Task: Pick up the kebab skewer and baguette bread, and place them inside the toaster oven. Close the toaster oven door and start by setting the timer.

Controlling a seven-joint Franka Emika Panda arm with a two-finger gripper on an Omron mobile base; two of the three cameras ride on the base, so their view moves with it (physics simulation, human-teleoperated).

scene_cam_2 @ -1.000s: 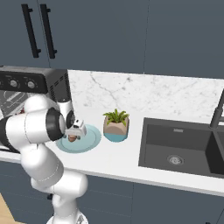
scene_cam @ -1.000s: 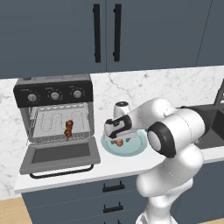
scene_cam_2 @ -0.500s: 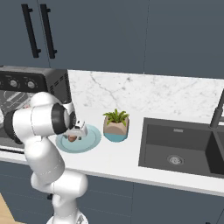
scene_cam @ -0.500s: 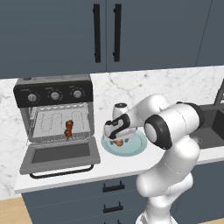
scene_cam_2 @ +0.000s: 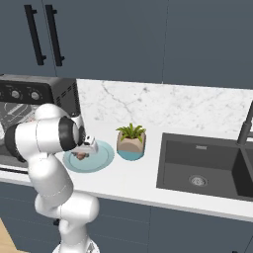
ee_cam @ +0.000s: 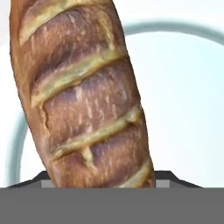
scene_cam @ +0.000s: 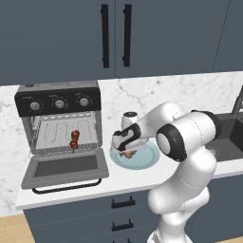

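Note:
The baguette bread (ee_cam: pixel 87 96), golden-brown with a slashed crust, lies on a pale blue plate (scene_cam: pixel 148 159) to the right of the toaster oven (scene_cam: pixel 57 102). My gripper (scene_cam: pixel 125 148) is down on the loaf, and its dark fingertips (ee_cam: pixel 46 177) press against both sides of it. In the right base view the gripper (scene_cam_2: pixel 82 153) sits over the same plate (scene_cam_2: pixel 101 157). The kebab skewer (scene_cam: pixel 74 139) rests on the wire rack inside the oven. The toaster oven door (scene_cam: pixel 66 168) hangs fully open and flat.
A small potted plant (scene_cam_2: pixel 131 142) stands just right of the plate. A dark sink (scene_cam_2: pixel 202 168) lies further right, with a faucet (scene_cam_2: pixel 245 123) at its edge. Dark cabinets hang above the counter.
The hand has dropped lower onto the plate and the jaws have closed in on the baguette. The skewer and the oven door have not moved.

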